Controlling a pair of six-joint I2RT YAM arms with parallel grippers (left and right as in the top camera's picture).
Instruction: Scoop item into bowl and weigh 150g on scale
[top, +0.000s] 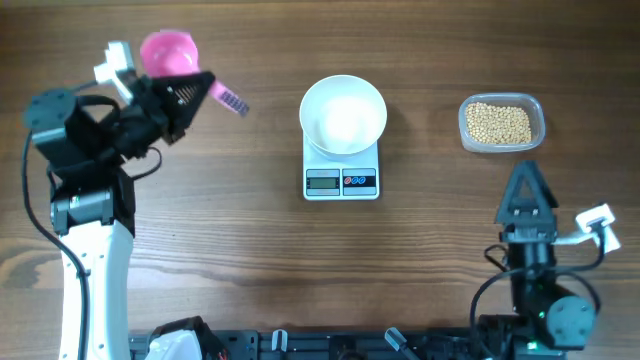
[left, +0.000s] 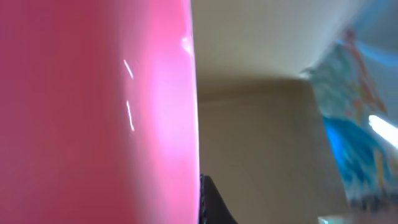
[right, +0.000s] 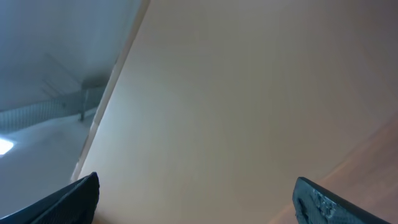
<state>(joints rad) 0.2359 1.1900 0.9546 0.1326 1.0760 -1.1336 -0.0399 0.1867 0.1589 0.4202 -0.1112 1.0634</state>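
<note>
We find the left tool (top: 198, 90) at the far left of the tabletop (top: 200, 230), its jaws pressed together on the handle of a pink scoop (top: 168, 52). The scoop's cup lies toward the far edge, and its handle end projects toward the centre. In the left wrist view the pink scoop (left: 93, 112) fills the left half of the picture, too close and too blurred for detail.

The white bowl (top: 343, 115) sits on the scale (top: 342, 182) at the centre, covering most of its platform, with the display and button panel showing at the near edge. Its interior shows only white.

The beans (top: 499, 122) lie in a clear tub (top: 540, 128) to the right, well apart from the scale.

The right tool (top: 524, 188) stands just short of the tub, touching nothing. In the right wrist view its fingertips (right: 78, 198) are spread wide.
</note>
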